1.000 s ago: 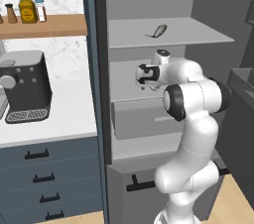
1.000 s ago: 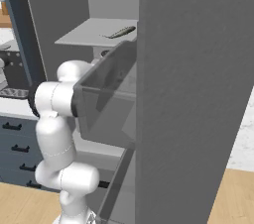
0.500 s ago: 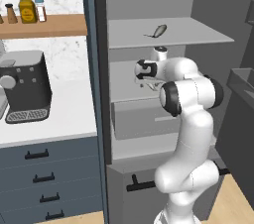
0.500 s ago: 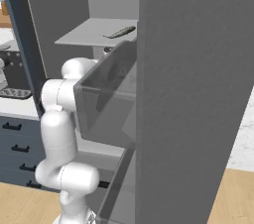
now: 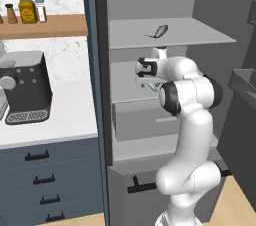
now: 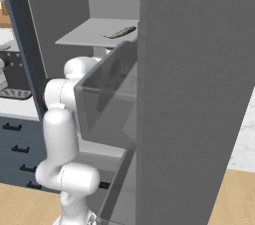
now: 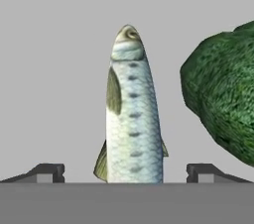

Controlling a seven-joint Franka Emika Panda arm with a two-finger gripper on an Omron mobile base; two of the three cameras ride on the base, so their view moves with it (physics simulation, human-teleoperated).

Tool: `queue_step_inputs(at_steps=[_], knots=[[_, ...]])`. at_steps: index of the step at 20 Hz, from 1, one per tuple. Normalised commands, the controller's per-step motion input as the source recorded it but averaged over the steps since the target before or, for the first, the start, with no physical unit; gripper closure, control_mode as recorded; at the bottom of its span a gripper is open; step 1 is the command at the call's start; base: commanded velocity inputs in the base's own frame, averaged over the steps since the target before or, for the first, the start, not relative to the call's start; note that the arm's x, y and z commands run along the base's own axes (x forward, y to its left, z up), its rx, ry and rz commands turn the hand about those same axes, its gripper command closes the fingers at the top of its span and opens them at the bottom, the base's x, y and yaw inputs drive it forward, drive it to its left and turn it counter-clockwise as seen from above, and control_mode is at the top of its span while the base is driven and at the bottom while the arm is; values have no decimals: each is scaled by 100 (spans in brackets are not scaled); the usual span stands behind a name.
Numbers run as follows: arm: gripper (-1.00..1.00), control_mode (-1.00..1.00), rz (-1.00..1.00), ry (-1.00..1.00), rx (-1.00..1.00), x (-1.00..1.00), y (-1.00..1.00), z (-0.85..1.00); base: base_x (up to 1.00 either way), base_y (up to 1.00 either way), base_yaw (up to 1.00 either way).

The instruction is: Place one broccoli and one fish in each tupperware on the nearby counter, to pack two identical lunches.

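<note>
Two spread fingertips (image 7: 49, 172) of the released tool (image 7: 126, 173) flank a fish (image 7: 133, 114) beside broccoli (image 7: 225, 94).

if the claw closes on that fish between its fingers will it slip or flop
The fish looks smooth, scaled and tapered, so it may slide lengthwise in the grip. It is long and narrow, so the ends could droop or swing if held off-centre. It lies straight between the open claw, which favours a squeeze across its body.

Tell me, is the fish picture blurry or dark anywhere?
Hand view: the fish is sharp, evenly lit, with no glare, lying between the open gripper; the broccoli looks darker on its lower side. Left base view: softer, with dim shade under the shelf. Right base view: the grey door blocks much.
</note>
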Motion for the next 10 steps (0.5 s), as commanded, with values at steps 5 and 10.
queue_step_inputs(at_steps=[5, 10], knots=[[100, -100, 0, 16, 0, 0, 8, -25, 0, 0, 0], [100, -100, 0, 14, 0, 0, 1, -19, 0, 0, 0]])
